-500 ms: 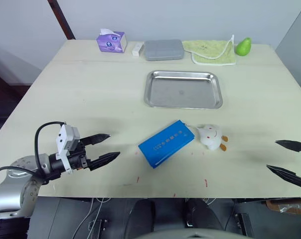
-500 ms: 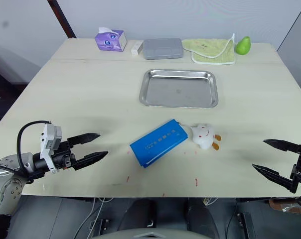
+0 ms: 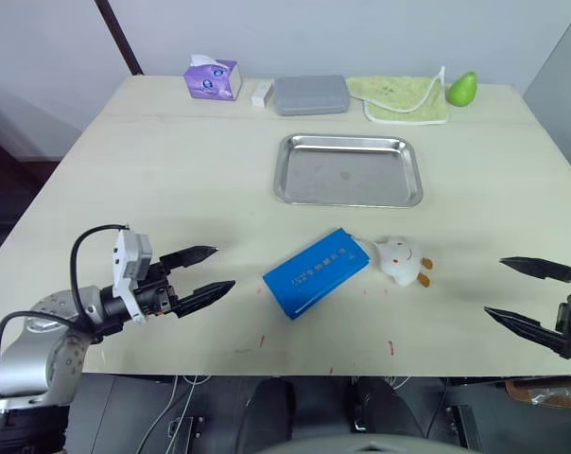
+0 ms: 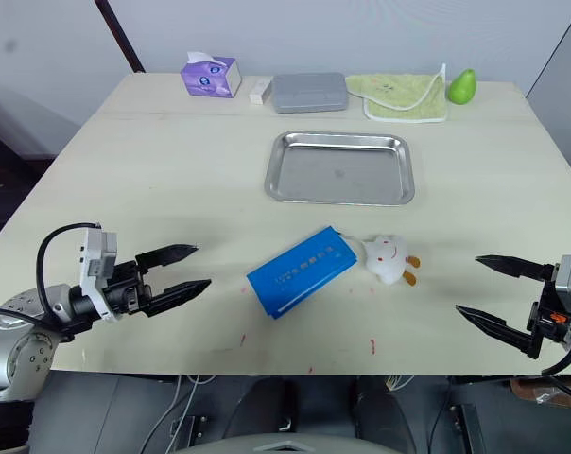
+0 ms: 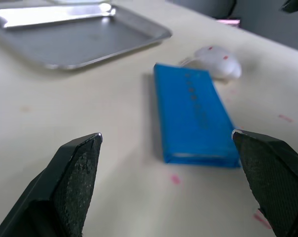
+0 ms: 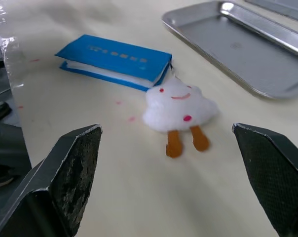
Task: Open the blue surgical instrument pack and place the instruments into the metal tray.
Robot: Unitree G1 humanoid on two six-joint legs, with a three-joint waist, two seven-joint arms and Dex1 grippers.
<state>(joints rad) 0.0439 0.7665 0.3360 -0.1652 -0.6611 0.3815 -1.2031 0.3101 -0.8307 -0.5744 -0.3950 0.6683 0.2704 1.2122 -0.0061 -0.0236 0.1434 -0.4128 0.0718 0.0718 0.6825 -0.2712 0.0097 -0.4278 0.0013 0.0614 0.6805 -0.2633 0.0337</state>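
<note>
Both grippers, left [image 3: 210,270] and right [image 4: 487,291], have edged inward, jaws wide, flanking the closed blue surgical instrument pack [image 3: 316,272] from 9 and 3 o'clock; opening hasn't begun.

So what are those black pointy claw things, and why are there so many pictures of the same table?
Those claws are a robot's two hands, called grippers. The left gripper and the right gripper are both open and hold nothing. The two wide pictures come from cameras in the robot's head, like two eyes looking down at the table. The two close-up pictures come from little cameras on its wrists, so you see each gripper's own fingers poking up from below. On the table lies the blue surgical instrument pack, closed, with a small white plush toy touching its end. Farther back is the metal tray, with nothing in it. Along the far edge sit a purple tissue box, a grey case, a green cloth and a green pear-shaped thing.
</note>
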